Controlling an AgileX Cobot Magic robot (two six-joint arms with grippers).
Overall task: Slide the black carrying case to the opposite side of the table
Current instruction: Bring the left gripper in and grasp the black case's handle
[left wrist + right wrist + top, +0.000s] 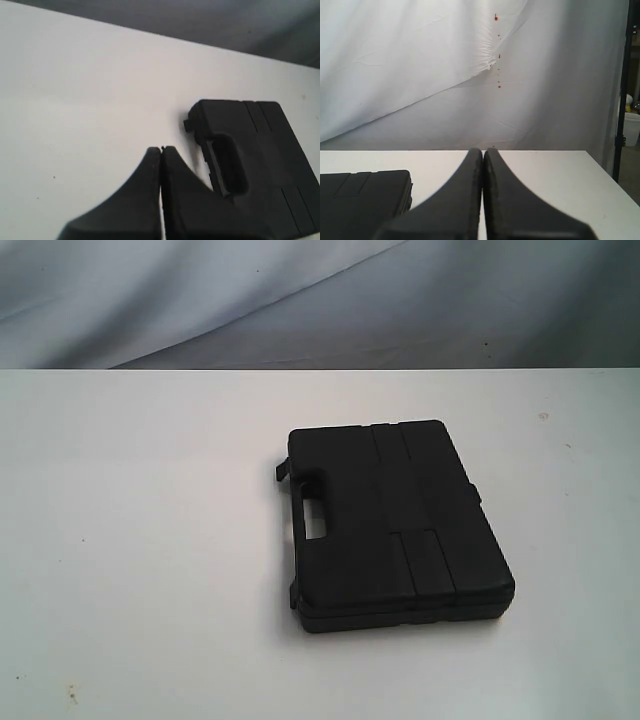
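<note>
case (400, 525) lies flat on the white table (130, 540), left and right jaws each pressed together.

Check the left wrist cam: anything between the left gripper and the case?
Nothing. In the left wrist view only a bare strip of table separates the left gripper from the case at its handle edge.

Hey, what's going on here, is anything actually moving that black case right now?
Nothing is handling it at this moment. The case lies flat and closed on the white table, a little right of the middle in the exterior view, with its handle slot facing left. No arm shows in that view. The left gripper is shut and empty, hanging on the handle side of the case. The right gripper is also shut and empty, with the case off to one side of it. The slide has not started.
</note>
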